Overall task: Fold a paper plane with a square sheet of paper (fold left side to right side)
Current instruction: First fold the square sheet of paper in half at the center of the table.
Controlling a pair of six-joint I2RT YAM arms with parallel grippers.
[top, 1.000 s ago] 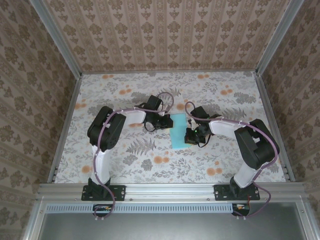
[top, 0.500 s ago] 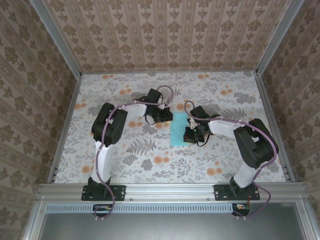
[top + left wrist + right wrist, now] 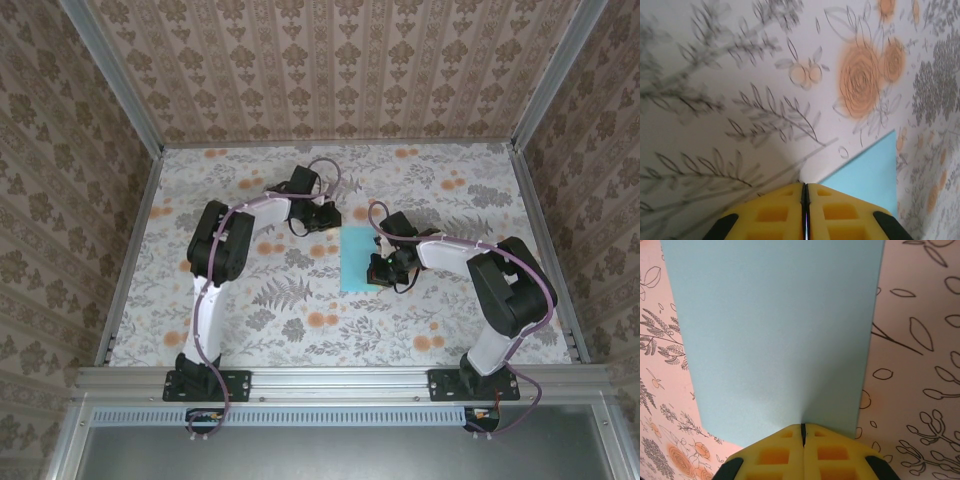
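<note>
Paper [image 3: 358,259] lies halved mid-frame, first fold seemingly done; right fingers [image 3: 772,456], together, touch it; left fingers [image 3: 772,215], together, hover beside; plane folds remain.

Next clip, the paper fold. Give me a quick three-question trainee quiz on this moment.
1. True or false: the cyan paper lies flat as a narrow rectangle, not a full square.
2. Fill in: the left gripper has its jaws ____.
3. Which gripper sits at the paper's right edge? A) left gripper B) right gripper C) neither

Key: 1 true; 2 shut; 3 B.
</note>
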